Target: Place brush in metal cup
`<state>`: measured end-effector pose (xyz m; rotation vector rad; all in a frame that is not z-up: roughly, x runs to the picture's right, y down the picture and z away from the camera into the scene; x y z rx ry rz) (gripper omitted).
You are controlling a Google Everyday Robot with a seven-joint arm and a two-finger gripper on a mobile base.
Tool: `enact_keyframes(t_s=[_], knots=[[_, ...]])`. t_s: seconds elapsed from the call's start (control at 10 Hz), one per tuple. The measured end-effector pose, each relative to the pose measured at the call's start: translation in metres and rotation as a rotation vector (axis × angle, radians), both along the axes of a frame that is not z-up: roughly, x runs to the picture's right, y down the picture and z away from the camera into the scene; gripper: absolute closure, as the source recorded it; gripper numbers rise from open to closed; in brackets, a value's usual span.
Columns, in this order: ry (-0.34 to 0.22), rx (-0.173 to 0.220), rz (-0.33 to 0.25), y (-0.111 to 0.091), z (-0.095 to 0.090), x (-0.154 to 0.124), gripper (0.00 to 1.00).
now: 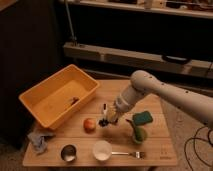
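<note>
The brush (104, 113) stands upright, whitish handle on top and dark round head (103, 122) at the bottom, just above the table's middle. My gripper (111, 119) is shut on the brush, coming in from the right on the white arm (150, 90). The metal cup (68, 152), small and shiny grey, sits at the table's front left, well apart from the gripper and down-left of it.
A large yellow bin (35, 107) fills the table's left rear. An orange fruit (89, 124) lies just left of the brush. A white cup (102, 150) and fork (129, 154) sit at the front; a green cup (138, 134), green sponge (143, 118) and blue cloth (39, 140) also lie around.
</note>
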<state>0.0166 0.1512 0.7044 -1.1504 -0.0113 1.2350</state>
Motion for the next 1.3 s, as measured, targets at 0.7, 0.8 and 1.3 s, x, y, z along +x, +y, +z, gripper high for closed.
enact_keyframes(t_s=[0.7,0.8,1.3], knots=[[-0.008,0.168,0.026,-0.001,-0.035,-0.036,1.0],[-0.02,0.184,0.026,-0.005,-0.039,-0.041,1.0],[-0.134,0.25,0.009,-0.012,-0.059,-0.074,1.0]])
